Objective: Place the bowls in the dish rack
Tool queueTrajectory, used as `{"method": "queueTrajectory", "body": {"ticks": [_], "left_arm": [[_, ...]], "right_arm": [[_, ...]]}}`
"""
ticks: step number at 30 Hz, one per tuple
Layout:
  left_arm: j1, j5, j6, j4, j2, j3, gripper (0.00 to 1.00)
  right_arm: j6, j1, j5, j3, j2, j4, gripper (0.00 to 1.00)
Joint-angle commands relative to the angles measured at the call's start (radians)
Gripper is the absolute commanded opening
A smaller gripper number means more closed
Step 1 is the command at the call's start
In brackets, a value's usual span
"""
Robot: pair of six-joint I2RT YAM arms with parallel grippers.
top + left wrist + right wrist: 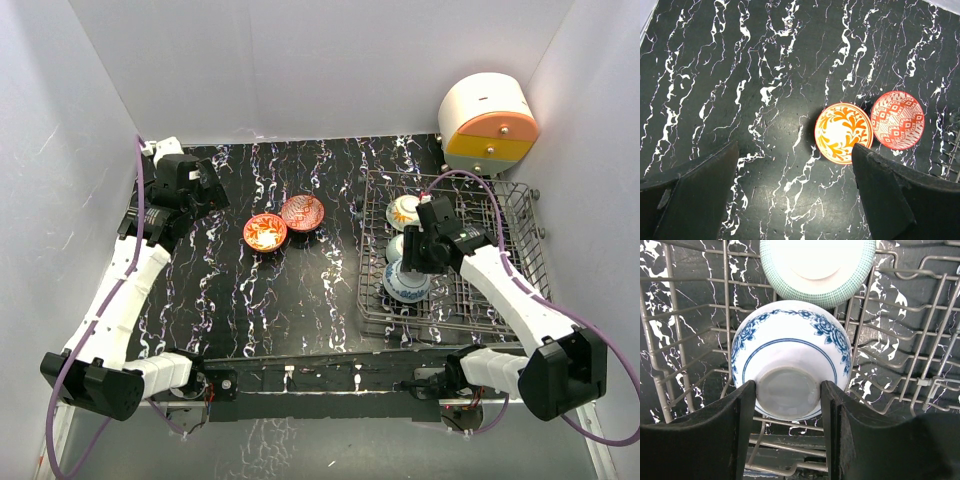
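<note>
Black fingers (pixel 715 430) of right gripper (pixel 788 390) clamped on foot ring of blue-patterned bowl (pixel 790 335), one each side. Bowl on edge between tines of dish rack (pixel 445 318), foot toward gripper, mouth facing away. Just beyond, pale teal bowl (pixel 817 270), likewise on edge, foot this way.

Left gripper (pixel 795 147) spread wide above black marbled table (pixel 715 75). Ahead, near its right finger, orange-red bowl (pixel 843 133) lying flat, mouth up; just beside that, farther right, red-pink bowl (pixel 897 120), mouth up too.

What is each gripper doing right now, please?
Left gripper: open, holding nothing.
Right gripper: closed on the foot of the blue bowl, which sits in the dish rack.
</note>
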Motion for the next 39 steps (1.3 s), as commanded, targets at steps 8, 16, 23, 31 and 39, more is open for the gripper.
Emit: {"method": "queueTrajectory", "body": {"ticks": [8, 16, 23, 31, 39], "left_arm": [[-0.003, -0.010, -0.002, -0.003, -0.021, -0.010, 0.93], [-0.003, -0.013, 0.003, -0.007, -0.018, 0.004, 0.93], [-0.003, -0.017, 0.010, -0.012, -0.016, 0.016, 0.93], [-0.004, -0.001, 0.046, 0.002, 0.005, 0.039, 0.97], [-0.005, 0.182, 0.104, 0.039, 0.070, 0.072, 0.97]], "right_arm": [[0.033, 0.002, 0.024, -0.074, -0.021, 0.100, 0.23], [0.054, 0.002, 0.035, -0.138, 0.005, 0.160, 0.28], [0.063, 0.002, 0.048, -0.134, 0.035, 0.152, 0.49], [0.059, 0.002, 0.043, 0.039, 0.038, 0.023, 0.73], [0.056, 0.002, 0.029, 0.182, 0.066, -0.026, 0.90]]}}
